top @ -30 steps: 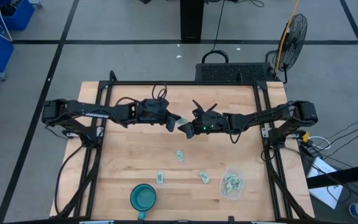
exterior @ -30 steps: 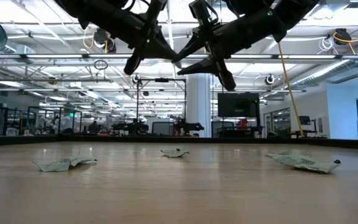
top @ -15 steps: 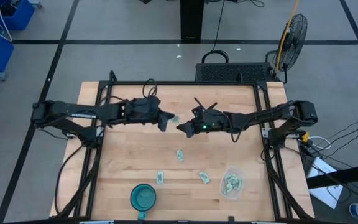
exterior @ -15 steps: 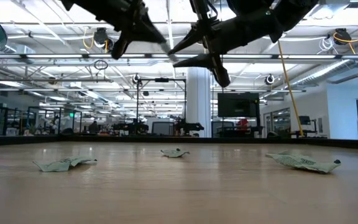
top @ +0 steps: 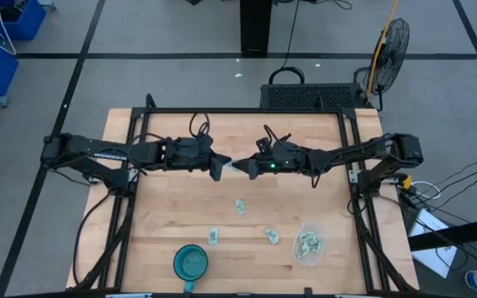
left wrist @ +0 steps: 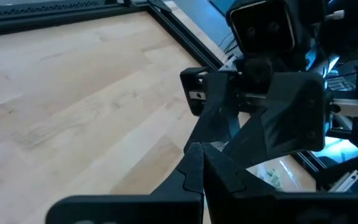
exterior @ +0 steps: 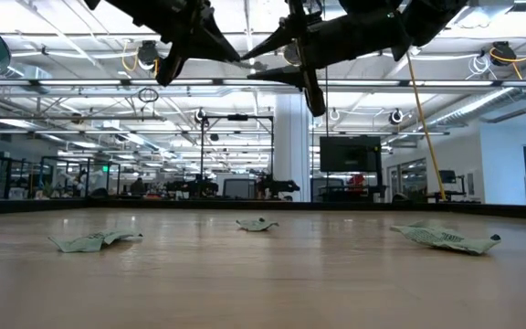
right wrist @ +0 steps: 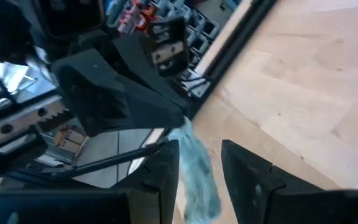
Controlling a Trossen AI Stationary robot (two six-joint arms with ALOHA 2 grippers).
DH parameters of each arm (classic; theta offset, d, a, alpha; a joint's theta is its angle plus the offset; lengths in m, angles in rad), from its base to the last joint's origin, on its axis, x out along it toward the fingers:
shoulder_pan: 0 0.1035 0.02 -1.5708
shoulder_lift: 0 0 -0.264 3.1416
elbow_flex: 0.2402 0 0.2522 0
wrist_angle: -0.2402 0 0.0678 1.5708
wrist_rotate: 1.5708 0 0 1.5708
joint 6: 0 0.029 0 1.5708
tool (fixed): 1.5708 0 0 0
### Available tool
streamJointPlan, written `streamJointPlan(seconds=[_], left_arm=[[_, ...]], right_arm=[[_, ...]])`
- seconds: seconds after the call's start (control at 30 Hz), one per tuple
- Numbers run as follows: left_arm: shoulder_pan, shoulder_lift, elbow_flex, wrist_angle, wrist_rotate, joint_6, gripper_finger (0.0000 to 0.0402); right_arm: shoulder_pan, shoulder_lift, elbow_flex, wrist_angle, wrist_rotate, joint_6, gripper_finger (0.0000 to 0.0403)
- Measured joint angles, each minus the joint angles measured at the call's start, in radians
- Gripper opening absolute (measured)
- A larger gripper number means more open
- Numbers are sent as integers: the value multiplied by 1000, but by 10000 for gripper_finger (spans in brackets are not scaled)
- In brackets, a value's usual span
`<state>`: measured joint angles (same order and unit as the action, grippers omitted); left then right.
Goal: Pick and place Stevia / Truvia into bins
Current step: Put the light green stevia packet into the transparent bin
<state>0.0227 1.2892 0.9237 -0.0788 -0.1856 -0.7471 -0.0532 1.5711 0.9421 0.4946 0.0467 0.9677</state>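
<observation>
Above the table's middle my left gripper (top: 221, 164) and right gripper (top: 238, 165) meet tip to tip. The left gripper is shut on a pale green sachet (right wrist: 195, 163). The right gripper (right wrist: 199, 177) is open, one finger on either side of that sachet; I cannot tell whether it touches it. Three more sachets lie flat on the wood (top: 240, 206), (top: 213, 237), (top: 272, 236). The clear bin (top: 309, 246) stands near the table's near right corner with several sachets in it. My left gripper pinches the sachet's upper end (right wrist: 183, 129) between its two shut fingertips (right wrist: 169, 115), coming level from the table's left. The sachet is lifted well clear of the table and hangs down from the fingertips.
A teal mug stands at the near edge, left of the bin. In the low view the three loose sachets show as crumpled slips (exterior: 94, 240), (exterior: 257, 224), (exterior: 446, 238). Black frame rails (top: 131, 178) run along the table's left, right and far sides.
The left gripper drew back toward the table's left and rose, carrying the sachet. The right gripper followed it up and toward the left, and its open fingers now stand around the hanging sachet. The sachets on the table have not moved.
</observation>
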Motion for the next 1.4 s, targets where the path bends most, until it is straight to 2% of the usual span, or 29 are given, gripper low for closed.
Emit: streamJointPlan(seconds=[0.23,0.47,0.97,1.13,1.4], left_arm=[[1,0,0,10,0,-3,4],[0,0,0,28,19,5,6],[0,0,0,23,13,8,98],[0,0,0,22,12,10,103],[0,0,0,23,11,22,102]], right_arm=[[0,0,0,8,-48,-9,116],[0,0,0,2,-49,-14,112],[0,0,0,2,-80,-73,4],[1,-1,0,-108,-124,-162,23],[45,-1,0,-595,-115,-459,98]])
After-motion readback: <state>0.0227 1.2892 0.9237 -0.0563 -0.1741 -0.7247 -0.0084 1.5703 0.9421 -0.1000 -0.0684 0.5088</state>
